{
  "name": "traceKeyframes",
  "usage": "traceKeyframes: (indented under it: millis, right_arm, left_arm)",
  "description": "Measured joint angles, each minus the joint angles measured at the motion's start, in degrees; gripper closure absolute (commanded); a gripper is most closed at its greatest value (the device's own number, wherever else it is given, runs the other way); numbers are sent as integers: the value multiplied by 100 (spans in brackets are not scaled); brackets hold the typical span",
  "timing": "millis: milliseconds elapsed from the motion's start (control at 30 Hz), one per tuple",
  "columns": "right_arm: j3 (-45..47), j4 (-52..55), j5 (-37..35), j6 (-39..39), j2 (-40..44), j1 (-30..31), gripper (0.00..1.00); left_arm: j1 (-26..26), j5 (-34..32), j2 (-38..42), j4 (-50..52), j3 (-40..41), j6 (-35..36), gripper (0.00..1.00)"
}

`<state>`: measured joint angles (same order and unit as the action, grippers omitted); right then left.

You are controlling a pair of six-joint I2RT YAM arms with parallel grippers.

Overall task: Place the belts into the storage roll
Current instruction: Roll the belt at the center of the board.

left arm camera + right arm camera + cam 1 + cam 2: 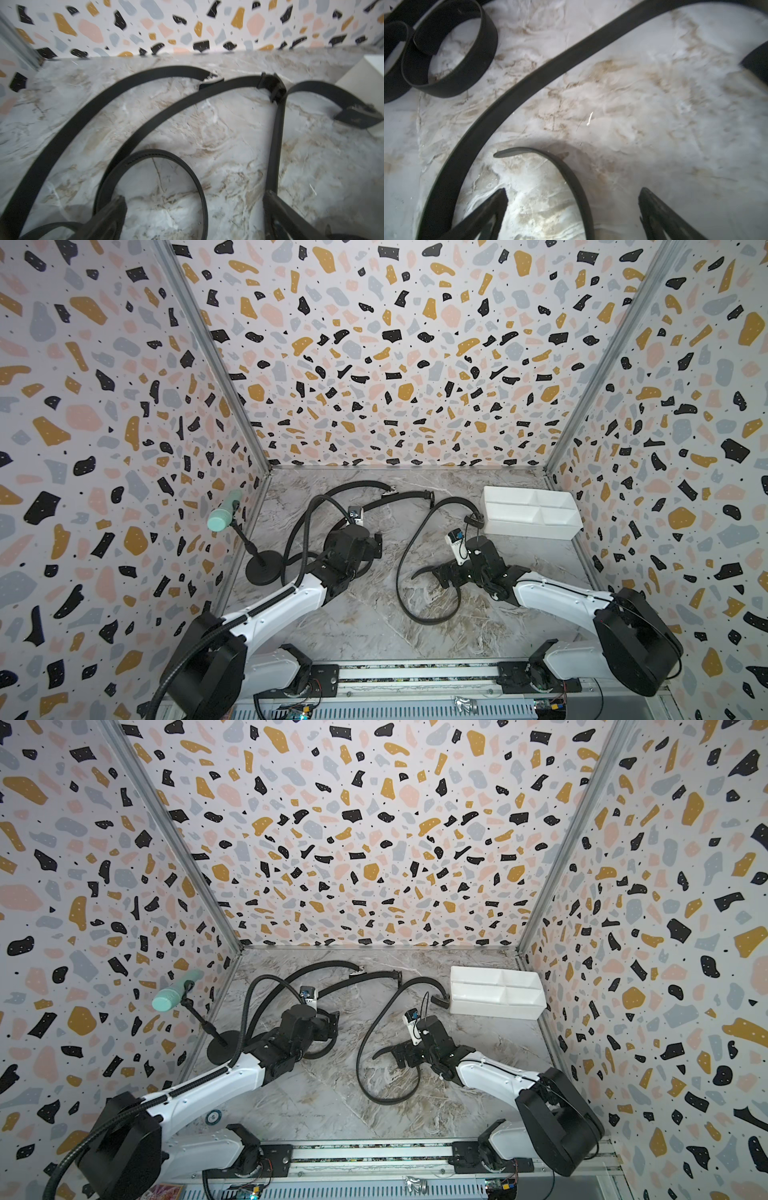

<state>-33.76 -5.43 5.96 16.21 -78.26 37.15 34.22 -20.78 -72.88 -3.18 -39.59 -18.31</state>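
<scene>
three matte black belts (62,135) lie in loose curves on a marble-patterned tabletop (374,630), none inside the white plastic storage tray (536,529) (low walls, inner dividers) at the far right. the left gripper (193,202) and right gripper (573,192) both gape wide, clasping nothing. only the left wrist view shows the stitched-edge loop (153,153) between the left fingers; only the right wrist view shows a tapered belt tip (517,151) between the right fingers and a tight coil (467,83).

Three belts (529,86), one storage roll (532,529) (white), one microphone stand (264,568).
</scene>
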Motion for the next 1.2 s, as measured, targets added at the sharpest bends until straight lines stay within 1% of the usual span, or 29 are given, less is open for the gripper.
traceKeyframes:
  millis: [167, 300, 467, 600, 733, 833, 967, 1000, 1100, 1200]
  right_arm:
    - [-74, 328, 131, 284, -417, 103, 13]
    - [-149, 531, 164, 439, -553, 107, 27]
    - [-184, 664, 208, 623, -568, 199, 40]
    - [-168, 671, 245, 800, -570, 466, 49]
    - [-166, 584, 282, 953, -636, 741, 57]
    - [-168, 520, 273, 1051, -684, 831, 62]
    - [-170, 595, 157, 1104, -662, 835, 66]
    - [-170, 660, 105, 1106, -632, 833, 67]
    - [-122, 909, -4, 1102, -481, 745, 68]
    - [2, 1134, -42, 1097, -258, 549, 69]
  left_arm:
    - [170, 570, -938, 282, -496, -107, 6]
    - [350, 929, -1558, 376, -857, -133, 7]
    - [555, 1209, -2094, 492, -1255, -120, 8]
    - [632, 1360, -2465, 570, -1478, -122, 14]
    - [640, 1397, -2826, 684, -1670, -129, 24]
    - [640, 1325, -3095, 811, -1917, -131, 36]
    - [640, 1134, -3469, 949, -2306, -144, 63]
    - [640, 1099, -3523, 955, -2330, -151, 71]
    - [640, 1001, -3539, 1025, -2232, -221, 88]
    - [640, 892, -3217, 949, -1790, -367, 96]
